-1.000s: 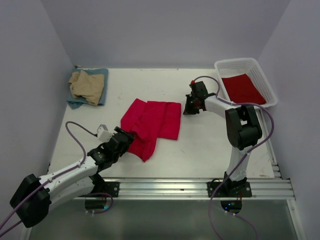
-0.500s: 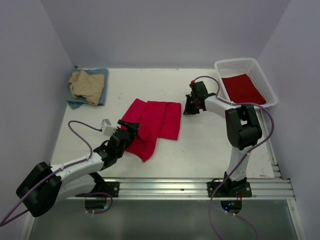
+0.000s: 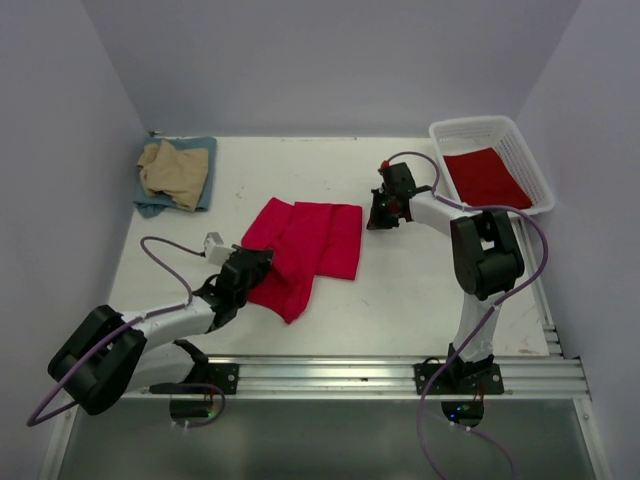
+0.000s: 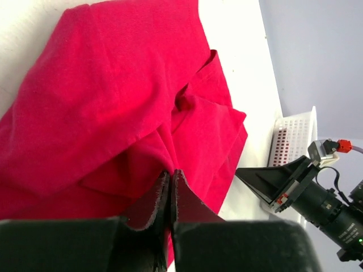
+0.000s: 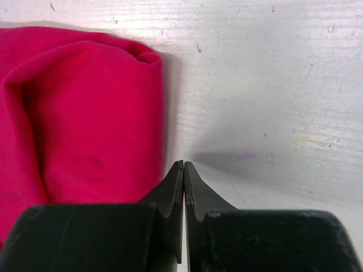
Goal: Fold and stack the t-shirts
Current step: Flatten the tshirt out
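Red t-shirt [image 3: 310, 240] half-folded mid-frame. Left gripper [image 3: 252, 268] pressed together on its lower-left fold. Right gripper [image 3: 378, 218] pressed together, empty, just right of it. Tan t-shirt [image 3: 172, 172] upper left.

The red t-shirt [image 3: 305, 245] is matt, fine-knit cloth, softly creased. The tabletop [image 5: 272, 85] beneath it is white, matt, and scuffed with small marks. The left pincer [image 4: 171, 177] and right pincer [image 5: 184, 168] have matt black fingers with slightly rough edges. Right of the t-shirt, the basket [image 3: 527, 152] is smooth white plastic lattice.
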Motion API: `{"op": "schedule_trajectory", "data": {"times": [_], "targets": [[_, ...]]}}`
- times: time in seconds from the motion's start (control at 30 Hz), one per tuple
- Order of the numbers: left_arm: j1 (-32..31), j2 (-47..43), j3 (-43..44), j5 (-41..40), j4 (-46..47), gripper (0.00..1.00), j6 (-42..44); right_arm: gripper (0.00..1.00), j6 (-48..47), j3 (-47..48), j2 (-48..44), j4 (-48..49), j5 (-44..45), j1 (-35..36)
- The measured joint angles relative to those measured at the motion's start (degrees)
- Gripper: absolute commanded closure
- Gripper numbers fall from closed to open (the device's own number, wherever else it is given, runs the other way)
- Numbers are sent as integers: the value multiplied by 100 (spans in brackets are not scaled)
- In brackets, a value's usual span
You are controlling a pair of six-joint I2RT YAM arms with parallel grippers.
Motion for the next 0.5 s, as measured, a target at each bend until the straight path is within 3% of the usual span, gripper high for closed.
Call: {"op": "schedule_trajectory", "data": {"times": [0.17, 0.2, 0.27, 0.33, 0.5], "targets": [[35, 2, 127, 131, 103, 100, 267, 99, -7, -2, 0, 52, -24, 0], [35, -24, 170, 184, 111, 100, 348, 90, -9, -2, 0, 83, -39, 0], [35, -175, 341, 319, 7, 100, 570, 82, -7, -24, 0, 186, -114, 0], [35, -385, 732, 452, -271, 100, 844, 71, 0, -31, 0, 249, -179, 0], [35, -857, 2640, 739, -1276, 100, 1779, 65, -13, 37, 0, 341, -317, 0]]}}
